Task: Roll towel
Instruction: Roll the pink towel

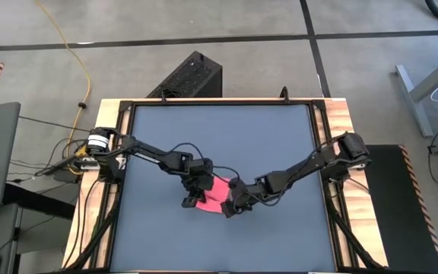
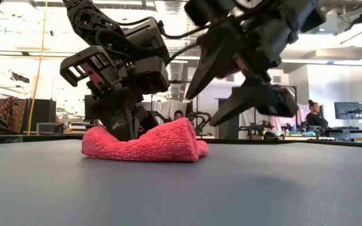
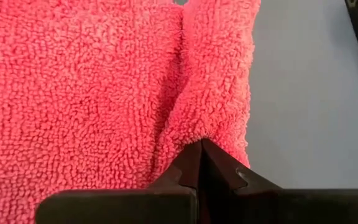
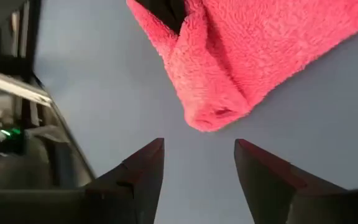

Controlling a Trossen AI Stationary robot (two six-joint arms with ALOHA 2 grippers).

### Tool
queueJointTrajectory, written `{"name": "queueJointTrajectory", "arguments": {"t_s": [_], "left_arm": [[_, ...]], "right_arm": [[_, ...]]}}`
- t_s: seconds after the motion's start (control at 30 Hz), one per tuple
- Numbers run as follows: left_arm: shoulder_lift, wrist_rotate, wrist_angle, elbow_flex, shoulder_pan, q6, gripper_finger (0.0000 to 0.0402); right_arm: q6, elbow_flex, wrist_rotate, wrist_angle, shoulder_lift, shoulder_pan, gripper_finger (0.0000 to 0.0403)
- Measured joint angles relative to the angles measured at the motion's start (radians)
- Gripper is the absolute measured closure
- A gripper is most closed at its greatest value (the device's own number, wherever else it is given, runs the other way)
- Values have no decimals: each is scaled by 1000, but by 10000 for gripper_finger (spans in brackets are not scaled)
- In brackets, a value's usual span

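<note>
Dark grey counter (image 1: 219, 137), pink towel (image 2: 159, 143) bunched in a partly rolled lump near its front-middle. Left gripper (image 3: 201, 149) pinched tight on the towel's edge, pressing it down. Right gripper (image 4: 197, 163) spread wide, just off the rolled end, holding nothing.

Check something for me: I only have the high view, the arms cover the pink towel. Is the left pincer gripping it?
Observer: Yes. In the left wrist view the left pincer is shut, its tips pinching a fold of the towel.
Operator: And the right one?
Observer: The right pincer is open and empty; the towel's rolled end lies just ahead of its tips, not touching.
Operator: Towel flat or lifted?
Observer: The low view shows the towel bunched into a low mound resting on the table, the right pincer raised above its one end.
</note>
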Motion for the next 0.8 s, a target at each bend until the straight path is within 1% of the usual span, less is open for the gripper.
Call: {"name": "queueJointTrajectory", "arguments": {"t_s": [0.07, 0.17, 0.23, 0.33, 0.43, 0.5, 0.57, 0.7, 0.8], "left_arm": [[0, 7, 12, -9, 3, 2, 401], [0, 26, 23, -16, 13, -17, 401], [0, 31, 23, -17, 21, -22, 401], [1, 37, 24, -17, 36, -32, 401], [1, 47, 23, -17, 55, -41, 401], [1, 52, 24, -17, 61, -41, 401], [1, 59, 25, -17, 67, -44, 401], [1, 60, 26, -17, 70, -52, 401], [1, 65, 28, -17, 71, -52, 401]], "right_arm": [[-85, -1, 34, -25, -18, 16, 182], [-301, 1, 93, -8, -35, 41, 186], [-493, 1, 125, 29, -28, 61, 189], [-810, 1, 133, 113, -1, 83, 191], [-1043, 3, 134, 181, 22, 85, 191], [-1130, 3, 157, 196, 32, 75, 191], [-1181, 3, 175, 203, 39, 65, 191], [-1199, 4, 188, 176, 38, 35, 191], [-1202, 4, 168, 164, 39, 24, 191]]}}
